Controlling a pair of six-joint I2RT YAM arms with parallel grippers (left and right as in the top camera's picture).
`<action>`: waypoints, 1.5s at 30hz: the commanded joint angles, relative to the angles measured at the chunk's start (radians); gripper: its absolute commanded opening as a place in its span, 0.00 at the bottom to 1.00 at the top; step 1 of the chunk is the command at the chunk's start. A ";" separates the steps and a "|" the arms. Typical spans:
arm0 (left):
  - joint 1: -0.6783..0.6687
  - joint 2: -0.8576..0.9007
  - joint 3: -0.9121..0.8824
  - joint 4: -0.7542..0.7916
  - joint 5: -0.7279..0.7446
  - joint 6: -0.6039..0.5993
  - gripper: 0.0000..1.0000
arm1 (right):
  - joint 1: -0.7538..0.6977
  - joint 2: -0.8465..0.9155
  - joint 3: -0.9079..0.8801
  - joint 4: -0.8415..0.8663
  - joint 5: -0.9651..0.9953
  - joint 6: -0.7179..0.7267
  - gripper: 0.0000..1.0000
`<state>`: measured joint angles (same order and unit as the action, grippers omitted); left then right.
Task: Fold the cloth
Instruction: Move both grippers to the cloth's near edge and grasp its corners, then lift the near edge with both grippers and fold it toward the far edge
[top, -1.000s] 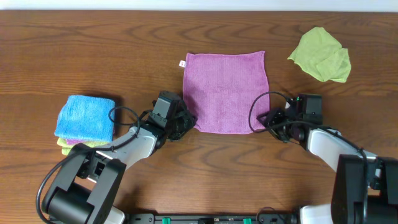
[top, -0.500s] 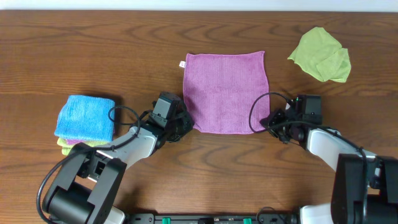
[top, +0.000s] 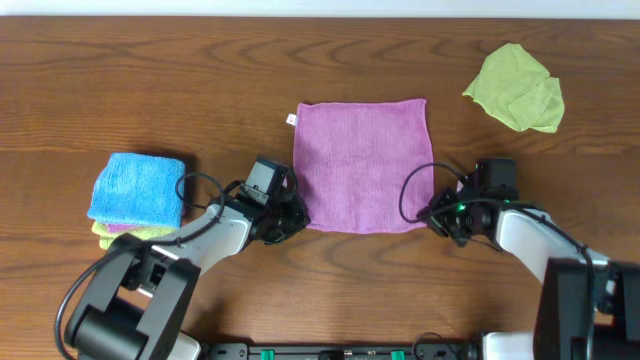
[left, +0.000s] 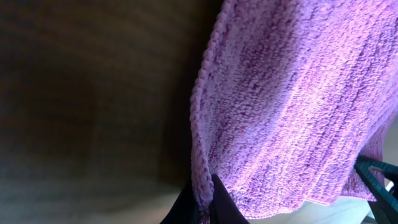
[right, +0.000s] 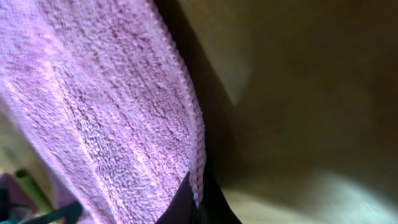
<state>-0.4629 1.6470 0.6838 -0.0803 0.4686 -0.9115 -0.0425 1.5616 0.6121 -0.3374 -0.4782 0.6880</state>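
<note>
Left gripper (top: 292, 214): clamped on the cloth's (top: 362, 165) near left corner. Right gripper (top: 432, 212): clamped on its near right corner. Cloth: purple-pink terry, roughly square, plain, stitched hem, spread flat mid-table (top: 200, 80).

cloth (top: 362, 165): spread on the table (top: 150, 80), near its middle.
folded stack (top: 138, 190): placed on the table at 9 o'clock from the cloth, well apart.
crumpled cloth (top: 515, 88): placed at 2 o'clock from the cloth, apart from it.
left gripper (top: 292, 215): set on the cloth's 7 o'clock corner.
right gripper (top: 437, 215): set on the cloth's 5 o'clock corner.
</note>
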 joint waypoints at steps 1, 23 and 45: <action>0.000 -0.055 -0.001 -0.038 0.011 0.042 0.06 | 0.005 -0.073 -0.005 -0.060 0.053 -0.055 0.01; -0.035 -0.289 -0.001 -0.406 0.003 0.035 0.06 | 0.005 -0.284 -0.005 -0.407 0.063 -0.196 0.01; -0.035 -0.290 0.063 -0.349 -0.183 -0.005 0.06 | 0.005 -0.377 -0.003 -0.236 0.142 -0.153 0.01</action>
<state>-0.5003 1.3594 0.7292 -0.4290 0.3759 -0.8978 -0.0402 1.1915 0.6083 -0.5896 -0.4011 0.5175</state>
